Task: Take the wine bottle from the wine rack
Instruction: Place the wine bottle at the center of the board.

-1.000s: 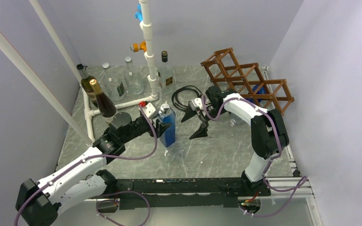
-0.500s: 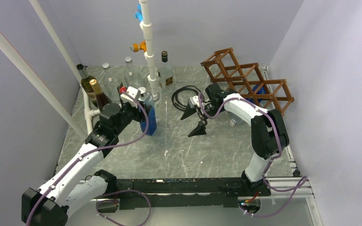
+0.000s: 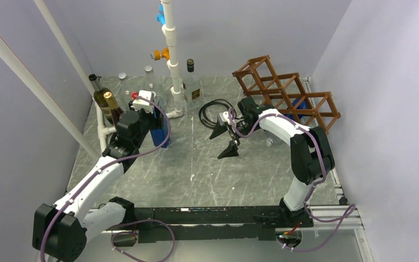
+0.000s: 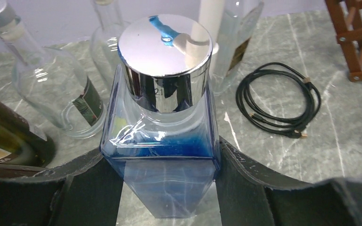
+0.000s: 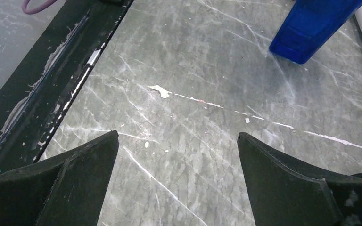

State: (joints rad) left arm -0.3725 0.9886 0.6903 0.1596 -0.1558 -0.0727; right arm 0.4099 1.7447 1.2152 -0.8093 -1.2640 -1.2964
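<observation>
grips, with the left gripper, a square-sided blue glass wine bottle topped by a wide mirror-bright silver cap; presses black fingers against two opposite flat walls. looks pale and near clear at the shoulder, deeper blue lower down. keeps it upright at the far left of the grey marbled table, just beside clear glass bottles and a white plastic pipe, well apart from the reddish-brown open-frame wooden wine rack at the far right. cannot tell whether the base touches the table. spreads the right gripper wide above the table, holding nothing.
</observation>
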